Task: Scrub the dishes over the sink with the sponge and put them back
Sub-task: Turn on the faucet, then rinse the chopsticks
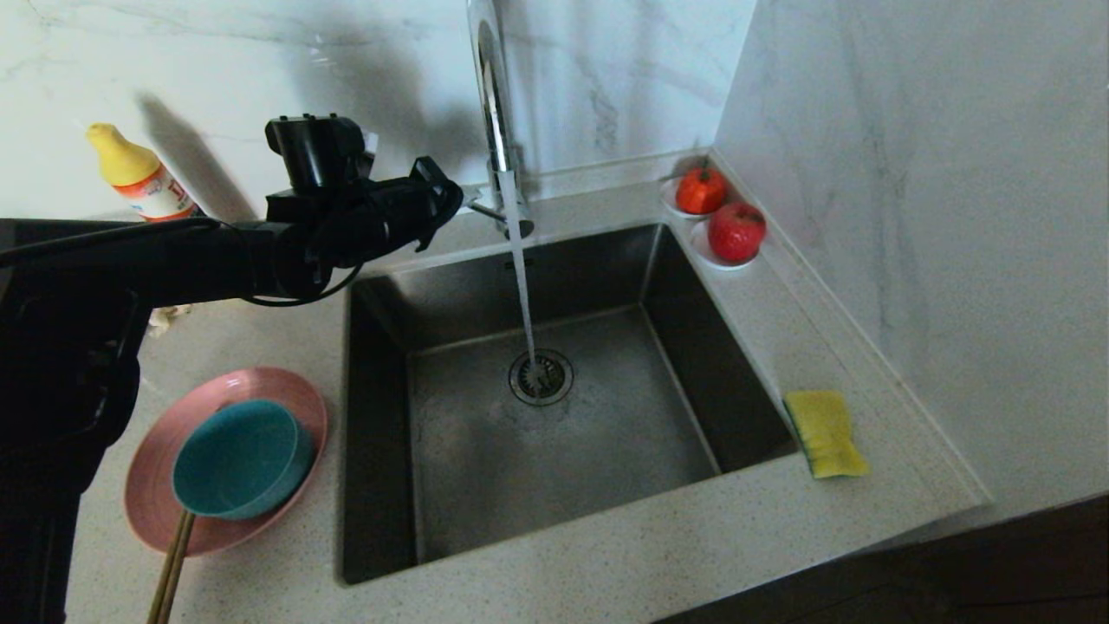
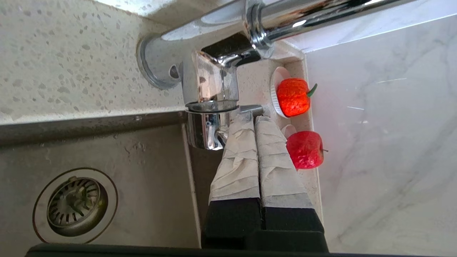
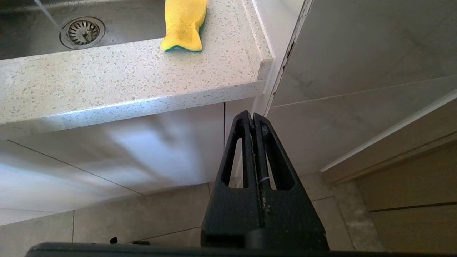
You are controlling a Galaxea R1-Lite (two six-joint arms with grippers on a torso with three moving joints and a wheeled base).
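Water runs from the tap [image 1: 498, 130] into the sink [image 1: 554, 433] and falls onto the drain strainer [image 1: 541, 378]. Judged from this layout, only the preparatory step is complete: the tap is on. No dish has been lifted and scrubbing has not begun.

Left end effector [image 2: 254, 119]: fingers pressed together, nothing between them, tips touching or just beside the lever at the tap base, behind the sink. Right end effector [image 3: 252, 119]: fingers closed, empty, parked below the worktop [image 1: 606, 555] edge in front of the sink, pointing at the cabinet front.

Task items, all outside the sink:
- Pink plate [image 1: 156, 468] lies on the worktop, left of the sink.
- Teal bowl [image 1: 241, 458] rests tilted in the plate.
- Chopsticks [image 1: 171, 563] lie with one end under the bowl's near edge; the other end runs off the near side of the plate.
- Sponge [image 1: 825, 433] lies on the worktop just right of the sink, yellow face up.

Containers: the sink holds only running water. The bowl appears empty. Two white saucers [image 1: 703, 251] at the sink's far right corner each carry one red fruit [image 1: 736, 231]. A yellow-capped bottle [image 1: 139, 178] stands against the wall, left of the tap.

Remaining, by estimate: pick up sponge and each dish, scrub over the sink, return them.
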